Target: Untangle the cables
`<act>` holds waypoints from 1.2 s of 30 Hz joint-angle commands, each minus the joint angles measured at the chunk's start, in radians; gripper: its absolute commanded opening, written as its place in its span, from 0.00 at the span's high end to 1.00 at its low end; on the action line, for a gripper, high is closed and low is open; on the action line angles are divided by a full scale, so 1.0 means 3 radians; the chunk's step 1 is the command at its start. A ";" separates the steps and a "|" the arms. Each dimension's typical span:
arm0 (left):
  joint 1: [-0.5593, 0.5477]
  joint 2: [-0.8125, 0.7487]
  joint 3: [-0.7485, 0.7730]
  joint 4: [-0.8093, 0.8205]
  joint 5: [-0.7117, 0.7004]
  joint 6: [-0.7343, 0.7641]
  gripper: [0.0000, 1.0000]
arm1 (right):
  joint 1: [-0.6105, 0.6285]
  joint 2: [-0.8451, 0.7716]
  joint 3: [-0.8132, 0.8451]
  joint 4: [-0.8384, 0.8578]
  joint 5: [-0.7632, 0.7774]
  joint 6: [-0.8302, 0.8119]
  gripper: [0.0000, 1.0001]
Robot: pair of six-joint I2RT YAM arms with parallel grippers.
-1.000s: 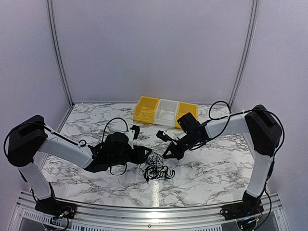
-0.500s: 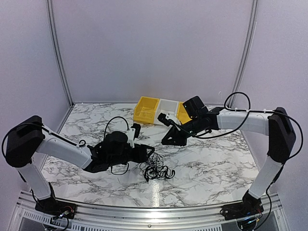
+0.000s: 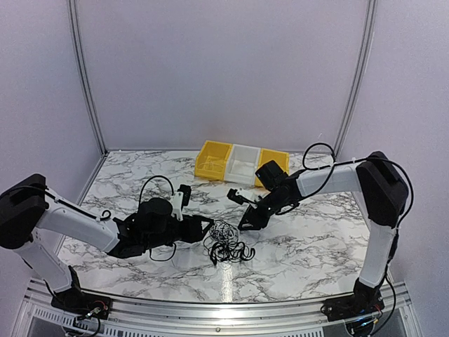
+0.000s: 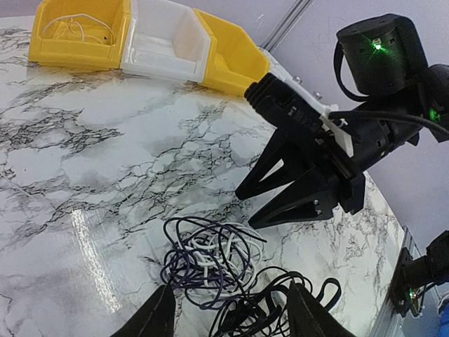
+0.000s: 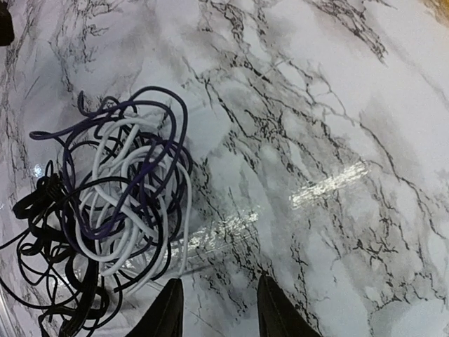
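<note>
top view: my right end effector (image 3: 247, 223) lifted a little away and is back beside the cables (image 3: 226, 242). its jaws went from shut to about half open, with nothing in them. my left end effector (image 3: 203, 228) is about half open and empty on their other side. cables sit mid-desk (image 3: 316, 246), still tangled. my guess is one strand got dropped off and the next pull is due.

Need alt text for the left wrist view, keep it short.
A knot of purple, white and black cables lies on a marble table, with the right gripper just beyond it, jaws open and empty. Three bins, yellow, white, yellow, stand at the back; the left one holds a whitish cable.
</note>
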 commanded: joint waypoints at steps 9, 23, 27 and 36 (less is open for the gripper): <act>-0.0019 -0.0055 -0.0049 0.0077 -0.0098 -0.0029 0.44 | 0.0028 0.0252 0.0200 -0.0078 -0.0498 0.0018 0.63; -0.0024 0.0044 0.0020 0.0073 -0.0086 -0.0069 0.44 | 0.0024 0.0456 0.0334 -0.0128 -0.0717 0.0191 0.69; -0.0024 0.0149 0.0077 0.0073 -0.0059 -0.0065 0.44 | 0.0024 0.0434 0.0351 -0.0146 -0.0812 0.0216 0.89; -0.0085 0.0351 0.0191 0.0186 -0.0048 -0.0007 0.44 | 0.0025 -0.0169 0.0261 -0.0345 -0.0549 0.0053 1.00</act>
